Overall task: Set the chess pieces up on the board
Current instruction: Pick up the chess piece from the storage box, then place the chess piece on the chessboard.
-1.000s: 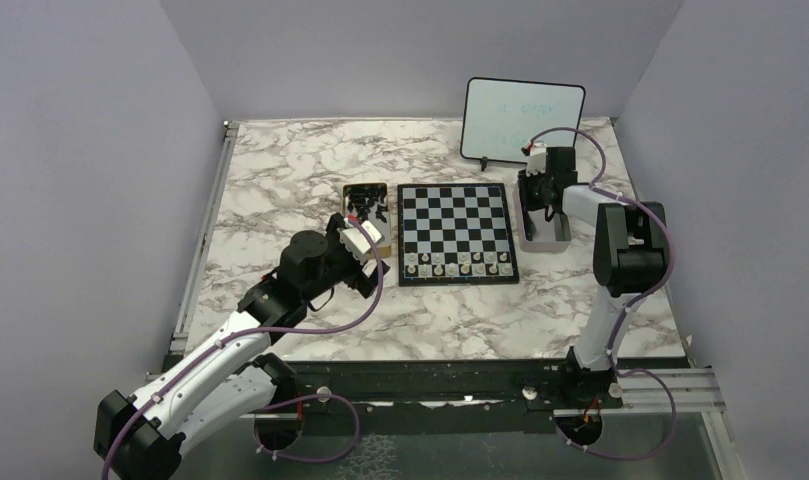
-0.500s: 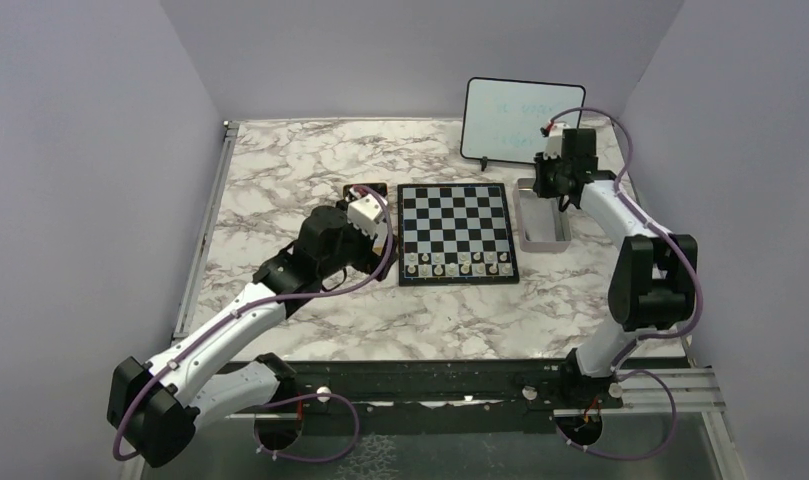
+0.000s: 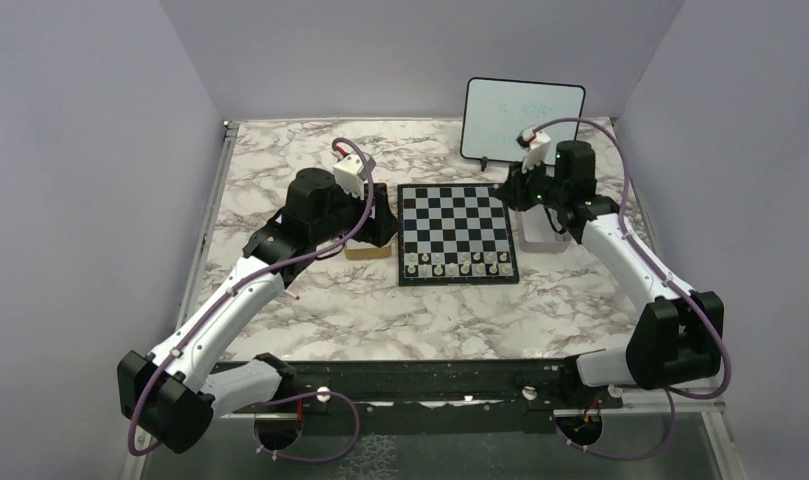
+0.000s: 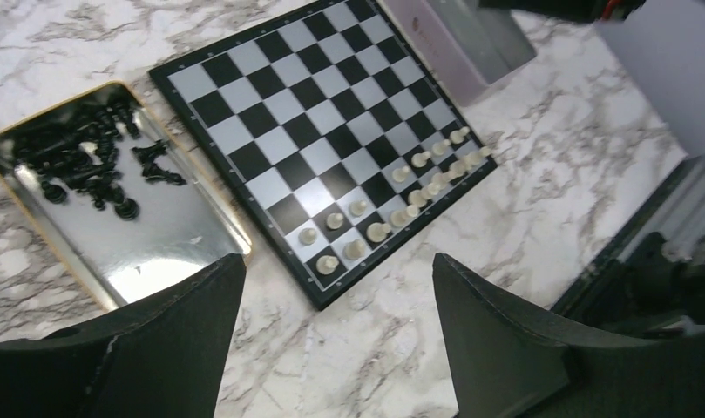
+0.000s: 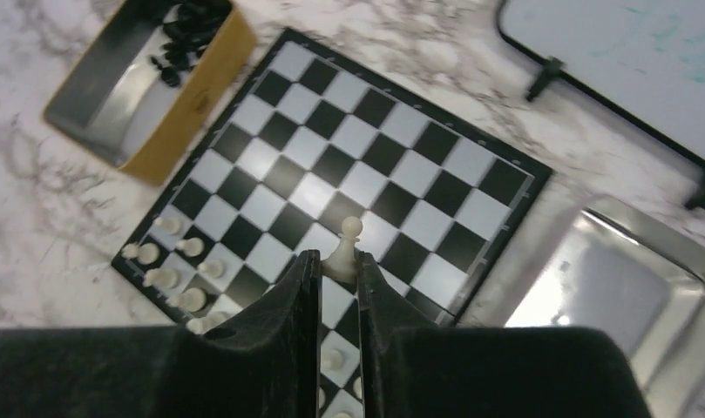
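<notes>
White pawn (image 5: 350,237) (upright) | right hand (image 5: 338,263) clamped on it | left hand (image 4: 335,266) wide open

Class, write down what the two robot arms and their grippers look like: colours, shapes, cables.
Both the left arm and right arm have white links between bulky black joints. A thin purple cable loops along each, and a small white block sits at each wrist. The left gripper and right gripper each carry two matte black tapering fingers.
</notes>
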`<action>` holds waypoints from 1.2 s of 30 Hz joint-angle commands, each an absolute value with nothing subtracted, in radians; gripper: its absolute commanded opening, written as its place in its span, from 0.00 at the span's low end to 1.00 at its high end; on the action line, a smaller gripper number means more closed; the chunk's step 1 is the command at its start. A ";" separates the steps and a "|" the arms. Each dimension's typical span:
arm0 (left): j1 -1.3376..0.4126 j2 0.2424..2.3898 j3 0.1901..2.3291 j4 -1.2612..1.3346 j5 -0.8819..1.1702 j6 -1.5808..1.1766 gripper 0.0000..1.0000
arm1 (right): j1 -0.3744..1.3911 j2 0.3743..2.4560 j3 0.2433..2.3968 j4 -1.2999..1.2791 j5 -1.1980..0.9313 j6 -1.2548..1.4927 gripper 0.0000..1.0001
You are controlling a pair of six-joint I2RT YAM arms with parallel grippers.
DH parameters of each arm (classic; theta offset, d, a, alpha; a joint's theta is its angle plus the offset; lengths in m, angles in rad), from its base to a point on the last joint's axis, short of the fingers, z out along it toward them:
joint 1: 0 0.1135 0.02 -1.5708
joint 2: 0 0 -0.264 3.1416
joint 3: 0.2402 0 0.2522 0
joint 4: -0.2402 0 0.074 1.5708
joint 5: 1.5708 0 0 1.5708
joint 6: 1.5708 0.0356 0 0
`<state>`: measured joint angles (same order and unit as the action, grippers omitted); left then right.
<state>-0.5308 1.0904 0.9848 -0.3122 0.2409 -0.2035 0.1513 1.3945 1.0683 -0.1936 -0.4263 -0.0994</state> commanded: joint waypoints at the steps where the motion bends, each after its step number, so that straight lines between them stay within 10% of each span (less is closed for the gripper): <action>1: -0.515 1.142 1.074 -0.307 0.408 -0.368 0.76 | 0.291 1.311 0.991 -0.070 -0.551 -0.184 0.16; 14: -0.491 1.254 1.078 -0.040 0.774 -0.698 0.49 | 0.450 1.122 0.765 0.237 -0.738 -0.322 0.18; 36: -0.492 1.436 1.083 0.176 0.807 -0.870 0.41 | 0.479 1.103 0.775 0.232 -0.777 -0.319 0.18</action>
<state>-0.4965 1.4254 1.0641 0.0772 0.7742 -0.8127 0.4721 1.1225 0.7765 0.2005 -0.7490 -0.3088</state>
